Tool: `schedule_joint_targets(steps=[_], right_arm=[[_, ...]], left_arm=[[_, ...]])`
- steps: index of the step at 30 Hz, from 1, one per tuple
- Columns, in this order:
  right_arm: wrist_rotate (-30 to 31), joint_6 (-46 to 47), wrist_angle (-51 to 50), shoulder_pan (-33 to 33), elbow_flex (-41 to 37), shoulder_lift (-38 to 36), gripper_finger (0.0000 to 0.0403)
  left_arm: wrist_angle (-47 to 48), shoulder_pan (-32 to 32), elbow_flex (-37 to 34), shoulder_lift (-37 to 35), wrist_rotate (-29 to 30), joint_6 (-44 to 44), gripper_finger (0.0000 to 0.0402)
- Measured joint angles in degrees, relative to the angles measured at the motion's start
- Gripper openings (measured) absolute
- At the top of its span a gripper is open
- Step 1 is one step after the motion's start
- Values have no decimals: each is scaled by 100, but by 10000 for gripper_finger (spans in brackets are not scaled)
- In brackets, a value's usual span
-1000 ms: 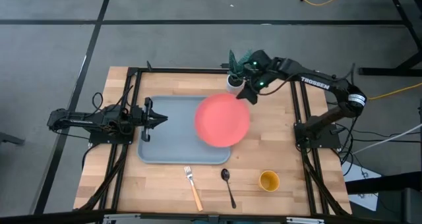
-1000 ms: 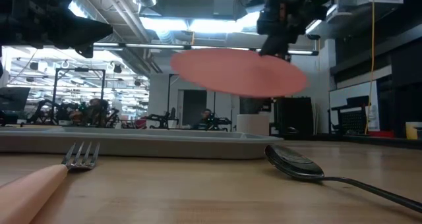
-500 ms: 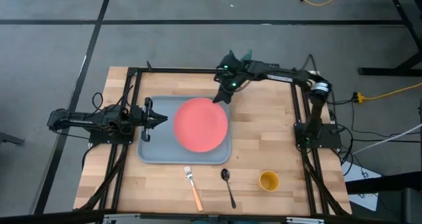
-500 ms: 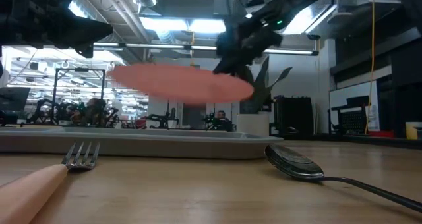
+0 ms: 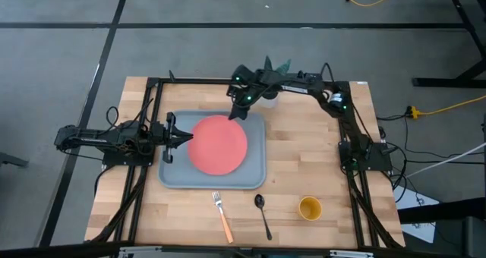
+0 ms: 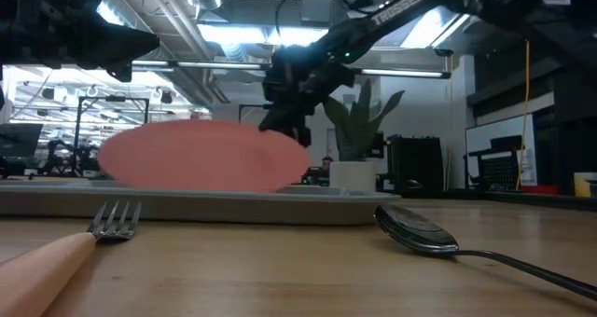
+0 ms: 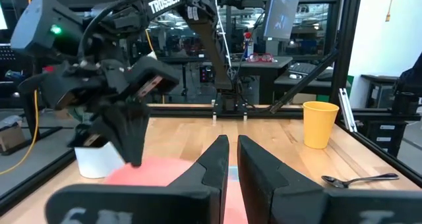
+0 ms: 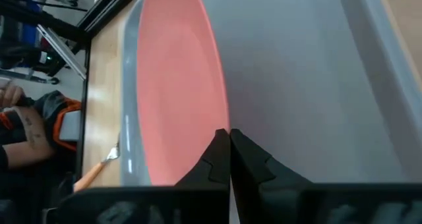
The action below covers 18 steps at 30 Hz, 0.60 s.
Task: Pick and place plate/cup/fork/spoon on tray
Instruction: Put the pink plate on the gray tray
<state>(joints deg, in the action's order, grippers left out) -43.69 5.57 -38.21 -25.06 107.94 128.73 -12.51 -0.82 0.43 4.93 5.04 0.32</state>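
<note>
The right arm's fingers [image 5: 240,105], clenched on the flat round coral-red plate's [image 5: 218,144] rim, have carried it over the grey-blue rectangular tray [image 5: 257,174]; release is next. Left fingers [image 5: 187,137] wait nearly closed, empty.

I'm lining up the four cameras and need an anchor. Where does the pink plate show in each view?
High view: the plate is over the middle of the tray.
Low view: left of centre, just above the tray's rim.
Left wrist view: a pink patch low in the picture.
Right wrist view: a long pink band, pinched at its rim.
Shared landmark: the right gripper holding its rim.
</note>
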Motion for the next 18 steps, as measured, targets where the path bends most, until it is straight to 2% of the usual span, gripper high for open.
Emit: schedule_joint_targets(steps=[18], right_arm=[[46, -324, 603, 59, 225, 181, 24]], left_arm=[[2, -1, 0, -2, -2, -7, 27]])
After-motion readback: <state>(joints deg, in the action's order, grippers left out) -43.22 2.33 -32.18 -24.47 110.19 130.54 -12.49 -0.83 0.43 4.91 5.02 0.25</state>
